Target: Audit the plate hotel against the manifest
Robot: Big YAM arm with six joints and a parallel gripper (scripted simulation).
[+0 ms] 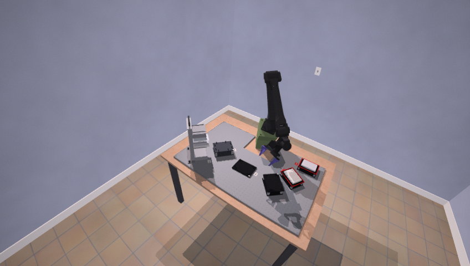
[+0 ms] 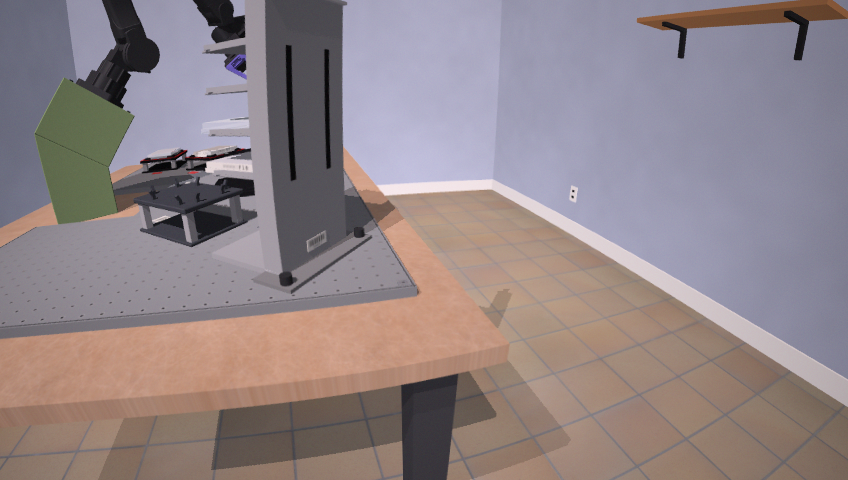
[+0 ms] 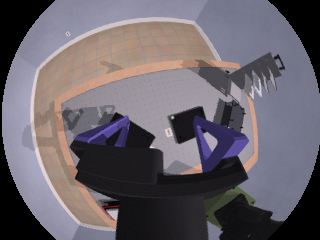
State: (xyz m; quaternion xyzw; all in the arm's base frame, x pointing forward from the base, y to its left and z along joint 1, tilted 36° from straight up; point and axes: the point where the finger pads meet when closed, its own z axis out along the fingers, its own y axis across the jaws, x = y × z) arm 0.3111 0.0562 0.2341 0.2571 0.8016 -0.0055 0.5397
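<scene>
The grey plate hotel H1 (image 1: 198, 142) stands at the left end of the deck; the exterior view shows its back (image 2: 297, 136). A white plate (image 2: 235, 165) lies on its lowest shelf and another white plate (image 2: 226, 126) on the shelf above. The two upper shelves (image 2: 224, 68) look thin from the side; I cannot tell whether they hold plates. My gripper (image 1: 268, 155) hangs open and empty above the deck beside the green arm base (image 1: 265, 133), its purple fingers spread wide in the wrist view (image 3: 163, 139). Both red-framed quarantine nests (image 1: 292, 177) (image 1: 308, 166) hold a white plate.
A raised black nest (image 1: 223, 148) stands next to the hotel. A flat black nest (image 1: 244, 168) lies mid-deck and another raised black nest (image 1: 272, 183) stands near the front, left of the quarantine nests. Small deck labels sit beside the stations, too small to read.
</scene>
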